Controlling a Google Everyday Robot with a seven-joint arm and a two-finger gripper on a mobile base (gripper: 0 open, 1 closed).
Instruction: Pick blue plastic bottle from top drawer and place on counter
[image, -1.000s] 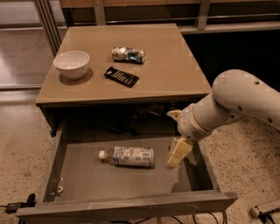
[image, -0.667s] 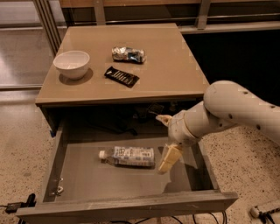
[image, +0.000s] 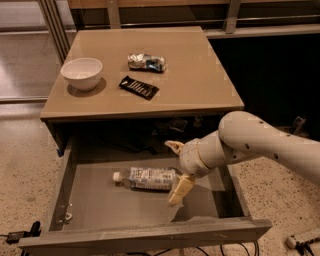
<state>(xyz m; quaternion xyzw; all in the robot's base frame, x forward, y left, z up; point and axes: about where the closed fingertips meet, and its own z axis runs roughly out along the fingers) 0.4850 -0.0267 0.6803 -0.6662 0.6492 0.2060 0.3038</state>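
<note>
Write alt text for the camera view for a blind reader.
The gripper reaches into the open top drawer, fingers open beside the base end of a blue plastic bottle lying on its side. On the counter above sit a white bowl, a foil packet and a black wrapper.

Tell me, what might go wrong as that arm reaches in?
The blue plastic bottle lies on its side on the smooth bottom of the top drawer and could roll. The open gripper sits at its base end, so a grasp may slip. Lifting, the arm could knock the counter edge.
</note>
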